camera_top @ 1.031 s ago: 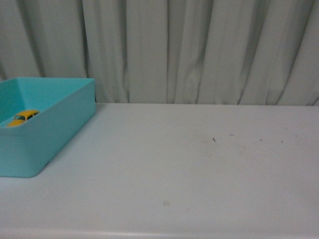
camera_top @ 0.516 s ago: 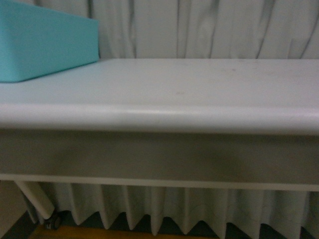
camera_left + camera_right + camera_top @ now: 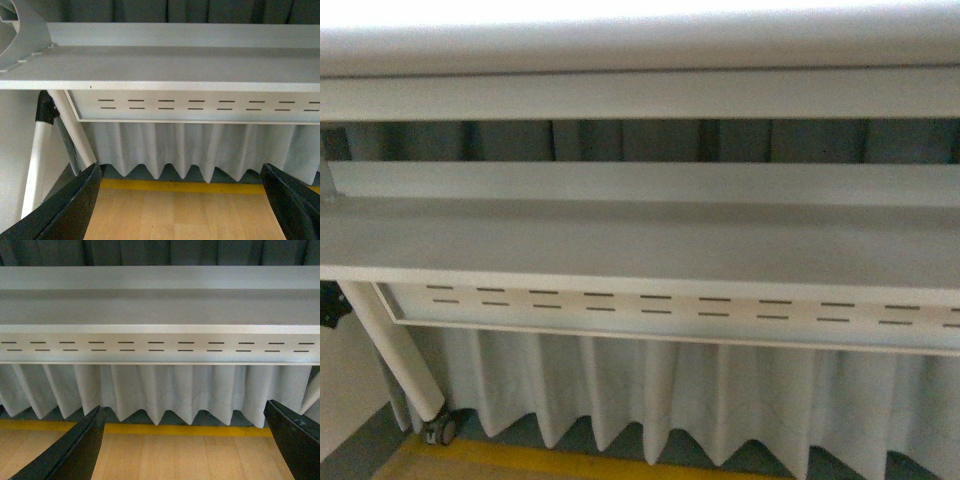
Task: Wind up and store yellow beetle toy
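Note:
The yellow beetle toy is out of view in every current frame. All views look beneath the white table (image 3: pixel 640 95). My left gripper (image 3: pixel 182 210) is open, its black fingers (image 3: pixel 70 210) spread wide over the wooden floor with nothing between them. My right gripper (image 3: pixel 185 450) is open too, its black fingers (image 3: pixel 75 452) far apart and empty above the floor. Neither arm shows in the front view.
Under the tabletop runs a grey slotted panel (image 3: pixel 670 305) and a shelf-like beam (image 3: pixel 640 240). A white table leg with a caster (image 3: pixel 440 428) stands at the left. A pleated white curtain (image 3: pixel 160 390) hangs behind, above a yellow floor line (image 3: pixel 180 187) and wooden floor (image 3: pixel 180 460).
The front view has dropped from the tabletop, where the teal box held the yellow toy, past the table edge to the table's underside. The box and toy have left the view.

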You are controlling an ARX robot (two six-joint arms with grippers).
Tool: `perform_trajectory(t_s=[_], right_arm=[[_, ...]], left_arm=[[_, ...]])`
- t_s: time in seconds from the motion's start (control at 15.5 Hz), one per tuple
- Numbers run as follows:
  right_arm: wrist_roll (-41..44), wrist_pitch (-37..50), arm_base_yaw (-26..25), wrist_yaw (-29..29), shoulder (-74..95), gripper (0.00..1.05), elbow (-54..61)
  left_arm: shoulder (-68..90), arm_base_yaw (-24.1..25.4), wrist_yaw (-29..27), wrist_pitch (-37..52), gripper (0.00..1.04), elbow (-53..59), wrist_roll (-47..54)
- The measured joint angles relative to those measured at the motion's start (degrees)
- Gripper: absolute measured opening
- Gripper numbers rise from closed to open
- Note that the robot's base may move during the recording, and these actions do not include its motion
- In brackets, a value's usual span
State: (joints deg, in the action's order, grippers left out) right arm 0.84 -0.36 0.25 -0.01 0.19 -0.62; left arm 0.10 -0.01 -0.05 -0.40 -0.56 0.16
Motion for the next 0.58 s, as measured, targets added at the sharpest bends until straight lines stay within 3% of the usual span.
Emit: perform_trajectory(t_s=[0.58], right_arm=[[-0.02, 0.11, 0.0, 0.02, 0.0, 0.98, 0.0]], left_arm=[[0.0, 0.0, 0.02, 0.17, 0.98, 0.0, 0.02]])
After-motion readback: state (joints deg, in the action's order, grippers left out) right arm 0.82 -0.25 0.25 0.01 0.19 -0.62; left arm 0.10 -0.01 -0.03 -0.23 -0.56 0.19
